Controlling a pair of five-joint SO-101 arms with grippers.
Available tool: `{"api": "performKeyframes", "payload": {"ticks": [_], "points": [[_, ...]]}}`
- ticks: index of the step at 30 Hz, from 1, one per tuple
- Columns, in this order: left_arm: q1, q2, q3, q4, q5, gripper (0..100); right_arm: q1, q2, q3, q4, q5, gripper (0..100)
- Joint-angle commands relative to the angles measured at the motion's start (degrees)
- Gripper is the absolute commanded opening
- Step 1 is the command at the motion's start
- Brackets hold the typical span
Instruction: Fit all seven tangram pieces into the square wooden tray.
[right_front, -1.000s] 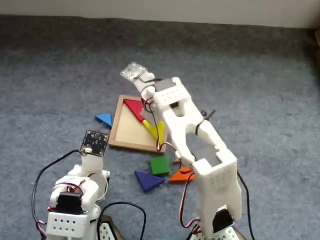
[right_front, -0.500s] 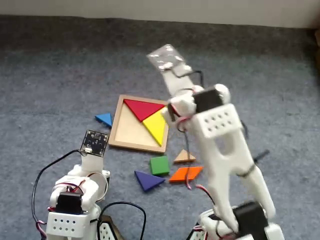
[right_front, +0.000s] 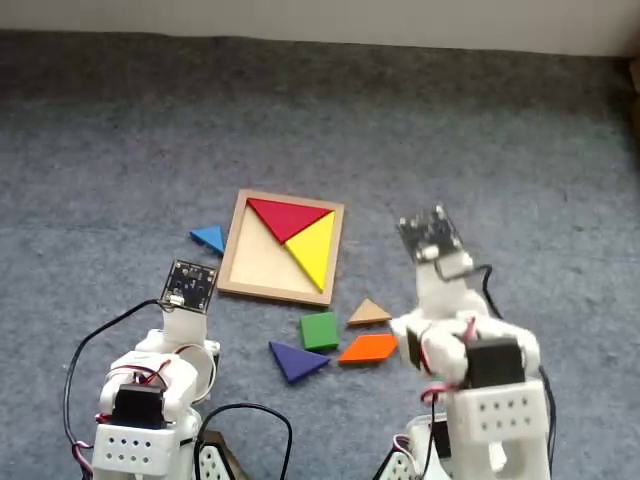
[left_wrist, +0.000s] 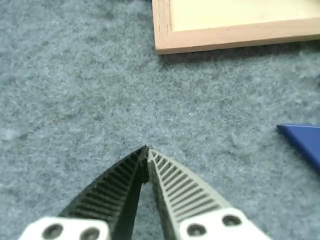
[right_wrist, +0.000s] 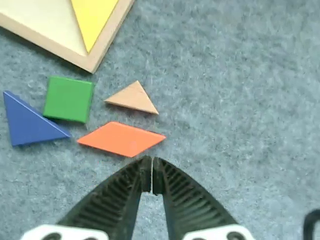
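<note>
Right end effector (right_wrist: 151, 170) is pressed together, orange parallelogram (right_wrist: 121, 138) just ahead; left end effector (left_wrist: 146, 154) looks pressed together too.

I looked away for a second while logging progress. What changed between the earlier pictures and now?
The right gripper drew back from over the tray toward its base; shut and empty, it now hangs by the orange parallelogram. The yellow triangle and red triangle stayed in the tray; the left gripper, green square and other loose pieces stayed put.

Grey carpet (right_front: 520, 150) thru-out; pale wall (right_front: 400, 20) at far edge.
</note>
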Motion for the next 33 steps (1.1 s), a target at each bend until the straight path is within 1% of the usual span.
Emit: {"api": "performKeyframes", "payload": {"ticks": [1, 3, 5, 10, 12, 18, 21, 24, 25, 26, 29, 31, 33], "points": [[-0.5, -2.7, 1.1, 0.3, -0.3, 0, 3.9, -13.4, 7.9, -3.6, -5.0, 0.3], [-0.2, -2.7, 1.1, 0.3, -0.3, 0, 4.8, -19.9, 12.4, -4.9, -6.2, 0.4], [-0.2, -2.7, 1.1, 0.3, -0.3, 0, 4.9, -25.7, 16.6, -5.3, -5.6, 0.4], [0.0, -2.7, 1.1, 0.3, -0.3, 0, 5.9, -36.1, 21.9, -5.0, -5.7, 0.4], [0.1, -2.7, 1.1, 0.3, -0.3, 0, 5.1, -35.6, 23.0, -5.4, -5.9, 0.4], [3.2, -2.7, 0.9, 0.4, -0.5, 0, 4.2, -34.7, 27.2, -5.6, -6.1, 0.4], [2.3, -2.7, -2.8, 0.4, -0.6, 0, 4.3, -34.7, 32.0, -9.7, -6.1, 0.4], [-0.4, -2.7, -7.6, 0.1, -0.9, 0, 4.5, -34.7, 37.8, -15.2, -6.1, 0.4], [-0.6, -2.7, -9.0, 0.1, -2.5, 0, 4.5, -34.7, 39.2, -16.3, -6.1, 0.4], [-0.8, -2.7, -10.1, -0.2, -5.7, 0, 4.5, -34.7, 40.2, -17.4, -6.1, 0.4], [-1.9, -2.7, -11.8, -4.9, -14.3, 0, 4.3, -34.7, 41.9, -18.2, -6.1, 0.4], [-2.0, -2.6, -12.4, -8.3, -16.2, 0, 4.3, -34.7, 42.0, -18.3, -6.1, 0.4], [-1.9, -2.3, -13.4, -11.6, -15.3, 0, 4.2, -34.7, 42.3, -18.3, -6.0, 0.4]]}}
